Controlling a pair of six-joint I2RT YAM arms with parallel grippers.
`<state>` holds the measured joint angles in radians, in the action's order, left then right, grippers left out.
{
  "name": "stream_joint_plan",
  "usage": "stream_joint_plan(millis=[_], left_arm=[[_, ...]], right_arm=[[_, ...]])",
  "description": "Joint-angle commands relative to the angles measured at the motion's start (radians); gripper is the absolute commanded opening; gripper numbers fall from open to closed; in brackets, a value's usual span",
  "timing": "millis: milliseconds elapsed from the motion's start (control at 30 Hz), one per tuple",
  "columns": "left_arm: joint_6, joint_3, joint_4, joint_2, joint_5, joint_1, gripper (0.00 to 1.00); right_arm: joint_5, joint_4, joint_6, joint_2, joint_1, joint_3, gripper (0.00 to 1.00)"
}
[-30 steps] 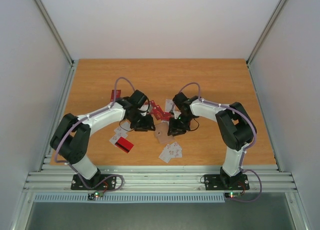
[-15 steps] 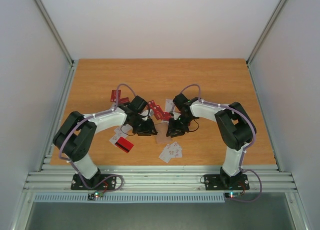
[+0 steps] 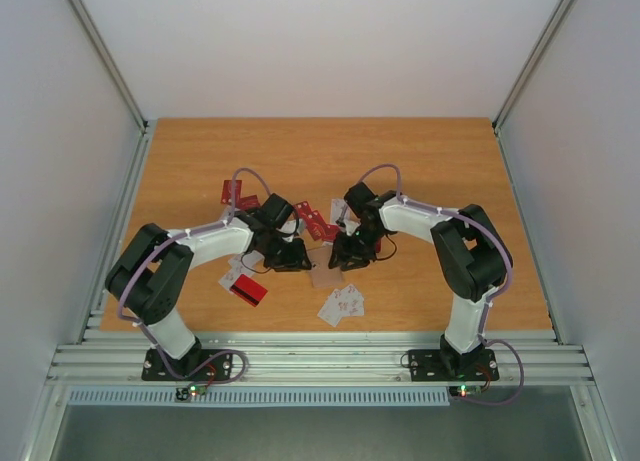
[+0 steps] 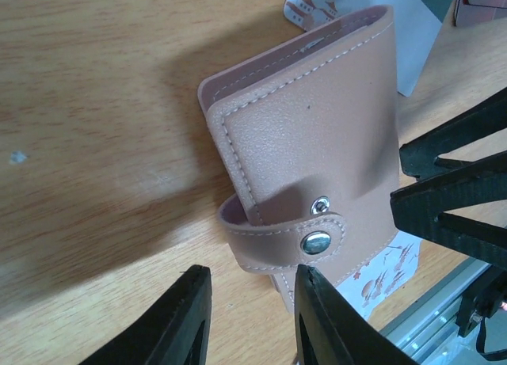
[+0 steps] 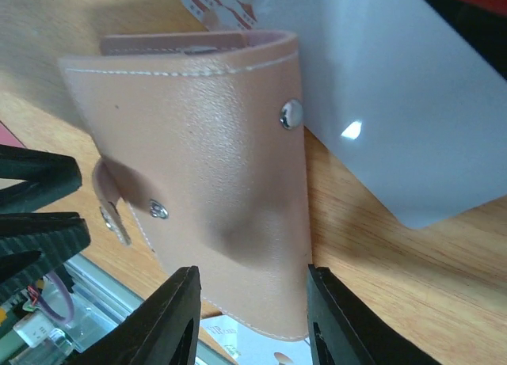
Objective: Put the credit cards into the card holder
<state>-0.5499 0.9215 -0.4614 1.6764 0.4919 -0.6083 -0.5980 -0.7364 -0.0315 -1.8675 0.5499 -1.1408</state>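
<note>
Closing in on the card holder [image 4: 309, 143] from both sides, mid-counter [image 3: 430, 161].

Lies folded beside a pale blue-grey sheet [image 5: 396, 104], strap [image 4: 277, 238] seemingly unfastened, with loose credit cards [image 3: 342, 303] scattered nearby. Looks light, soft-skinned yet springy, likely to slide on the wood. Best pinched across the stitched edge, clear of the strap. Left pincer [image 4: 252, 309]: partly open, empty, tips just at the strap corner. Right pincer [image 5: 253, 317]: partly open over the opposite edge, gripping nothing visible. Against a second ago: left arm lowered, hardly shifted sideways; cards unmoved.
</note>
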Motion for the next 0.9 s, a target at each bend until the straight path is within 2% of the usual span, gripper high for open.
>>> stream_joint_plan(millis=[0, 867], left_arm=[[0.016, -0.001, 0.047, 0.017, 0.006, -0.001, 0.32], [0.068, 0.084, 0.034, 0.13, 0.073, -0.001, 0.31]], right_arm=[[0.015, -0.024, -0.018, 0.002, 0.0, -0.043, 0.39], [-0.003, 0.003, -0.008, -0.093, 0.001, -0.062, 0.38]])
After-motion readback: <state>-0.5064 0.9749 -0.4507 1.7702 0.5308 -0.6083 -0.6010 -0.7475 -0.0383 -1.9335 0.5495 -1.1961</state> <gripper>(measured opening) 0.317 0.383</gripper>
